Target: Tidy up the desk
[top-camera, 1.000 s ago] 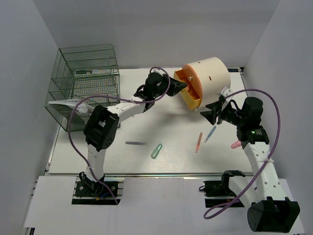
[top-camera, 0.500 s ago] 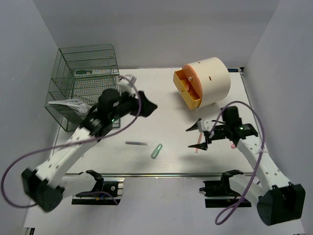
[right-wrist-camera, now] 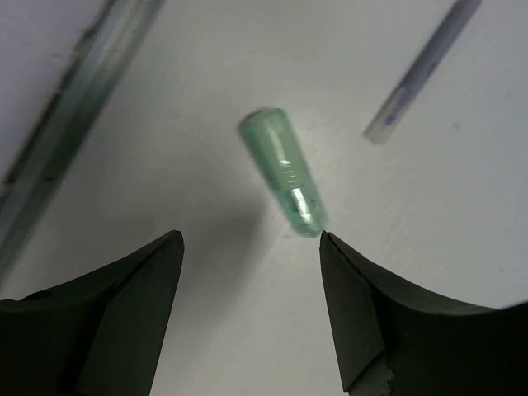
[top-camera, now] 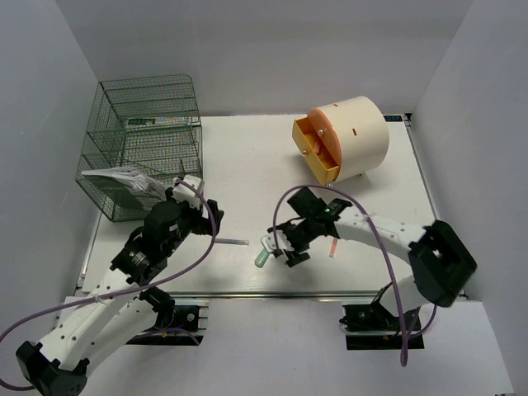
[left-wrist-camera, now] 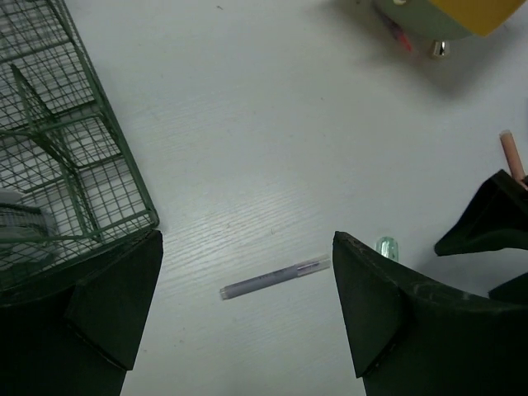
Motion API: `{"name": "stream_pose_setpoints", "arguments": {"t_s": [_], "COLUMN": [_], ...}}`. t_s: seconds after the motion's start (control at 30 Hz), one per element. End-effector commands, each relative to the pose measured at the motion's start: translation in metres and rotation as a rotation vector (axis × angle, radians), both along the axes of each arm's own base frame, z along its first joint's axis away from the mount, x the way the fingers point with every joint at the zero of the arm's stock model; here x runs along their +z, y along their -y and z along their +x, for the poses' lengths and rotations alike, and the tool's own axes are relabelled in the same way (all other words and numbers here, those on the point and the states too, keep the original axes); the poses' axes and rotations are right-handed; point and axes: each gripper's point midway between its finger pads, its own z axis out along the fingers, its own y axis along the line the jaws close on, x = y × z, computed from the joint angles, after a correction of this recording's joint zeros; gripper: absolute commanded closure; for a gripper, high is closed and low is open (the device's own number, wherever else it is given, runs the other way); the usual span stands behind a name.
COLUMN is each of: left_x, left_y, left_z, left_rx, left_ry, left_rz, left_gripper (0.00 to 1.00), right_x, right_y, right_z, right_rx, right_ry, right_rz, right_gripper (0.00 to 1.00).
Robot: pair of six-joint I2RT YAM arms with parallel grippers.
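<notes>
The white desk [top-camera: 247, 157] holds a grey pen [top-camera: 229, 242] and a pale green cap [top-camera: 264, 253] near its front edge. My left gripper [top-camera: 206, 219] hovers open just left of the grey pen [left-wrist-camera: 272, 279], which lies between and a little ahead of its fingers [left-wrist-camera: 363, 297]. My right gripper [top-camera: 279, 246] stands open near the green cap [right-wrist-camera: 285, 173]. The cap lies a little below and ahead of the right fingertips [right-wrist-camera: 330, 247]. Neither gripper holds anything.
A green wire rack [top-camera: 140, 136] with papers [top-camera: 124, 180] stands at the back left. A cream cylinder [top-camera: 351, 136] with an open orange drawer [top-camera: 318, 153] stands at the back right. A red pen [top-camera: 334, 247] lies under the right arm. The desk's rail [right-wrist-camera: 82, 99] runs close by.
The left gripper left the orange drawer, opened and swung back to the grey pen. The right gripper moved left from beside the cylinder to the green cap.
</notes>
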Motion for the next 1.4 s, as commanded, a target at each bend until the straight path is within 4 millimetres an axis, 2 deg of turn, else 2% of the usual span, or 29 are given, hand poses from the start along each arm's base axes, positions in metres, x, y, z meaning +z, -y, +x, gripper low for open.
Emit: {"name": "stream_pose_setpoints", "arguments": {"t_s": [0.0, 0.03, 0.07, 0.1, 0.17, 0.2, 0.27, 0.53, 0.63, 0.83, 0.93, 0.97, 1.07, 1.13, 1.17, 1.23, 1.27, 1.33, 1.37], "left_x": [0.019, 0.021, 0.023, 0.023, 0.028, 0.029, 0.035, 0.045, 0.045, 0.045, 0.045, 0.044, 0.045, 0.046, 0.047, 0.047, 0.047, 0.048, 0.048], "left_y": [-0.011, -0.016, -0.018, -0.021, -0.029, -0.032, -0.039, -0.048, -0.048, -0.05, -0.05, -0.05, -0.051, -0.052, -0.053, -0.053, -0.054, -0.055, -0.055], "left_z": [0.002, 0.002, 0.003, 0.002, 0.002, 0.002, 0.0, -0.005, -0.005, -0.005, -0.005, -0.005, -0.005, -0.006, -0.006, -0.006, -0.006, -0.007, -0.007], "left_rx": [0.043, 0.068, 0.08, 0.094, 0.132, 0.143, 0.175, 0.204, 0.207, 0.216, 0.218, 0.218, 0.221, 0.226, 0.229, 0.231, 0.235, 0.237, 0.238], "left_ry": [0.082, 0.084, 0.086, 0.087, 0.105, 0.11, 0.133, 0.179, 0.177, 0.18, 0.18, 0.179, 0.182, 0.186, 0.188, 0.191, 0.191, 0.195, 0.196], "left_rz": [-0.004, -0.003, -0.003, -0.002, -0.007, -0.008, -0.02, -0.051, -0.051, -0.052, -0.053, -0.052, -0.054, -0.057, -0.059, -0.063, -0.064, -0.064, -0.068], "left_gripper": [0.07, 0.07, 0.07, 0.07, 0.07, 0.07, 0.07, 0.07, 0.07, 0.07, 0.07, 0.07, 0.07, 0.07, 0.07, 0.07, 0.07, 0.07, 0.07], "right_x": [0.016, 0.014, 0.001, 0.001, -0.015, -0.017, -0.029, -0.045, -0.05, -0.067, -0.072, -0.073, -0.064, -0.048, -0.031, -0.011, 0.011, 0.035, 0.055], "right_y": [-0.037, -0.042, -0.045, -0.052, -0.055, -0.058, -0.058, -0.052, -0.054, -0.043, -0.037, -0.034, -0.033, -0.036, -0.043, -0.046, -0.05, -0.05, -0.05], "right_z": [0.043, 0.047, 0.048, 0.051, 0.052, 0.053, 0.05, 0.038, 0.038, 0.038, 0.037, 0.035, 0.038, 0.043, 0.049, 0.055, 0.059, 0.069, 0.072], "right_rx": [-0.041, -0.043, -0.042, -0.039, -0.03, -0.025, -0.008, 0.067, 0.082, 0.092, 0.083, 0.079, 0.044, 0.005, -0.052, -0.101, -0.151, -0.212, -0.249], "right_ry": [0.139, 0.144, 0.128, 0.142, 0.128, 0.129, 0.108, 0.055, 0.043, 0.055, 0.069, 0.064, 0.069, 0.078, 0.082, 0.095, 0.11, 0.148, 0.174], "right_rz": [0.027, 0.023, -0.003, -0.007, -0.044, -0.05, -0.086, -0.156, -0.18, -0.255, -0.275, -0.282, -0.282, -0.262, -0.231, -0.197, -0.159, -0.127, -0.093], "right_gripper": [0.28, 0.28, 0.28, 0.29, 0.29, 0.3, 0.31, 0.38, 0.44, 0.55, 0.64, 0.71, 0.85, 0.92, 0.95, 0.98, 0.98, 0.98, 0.98]}}
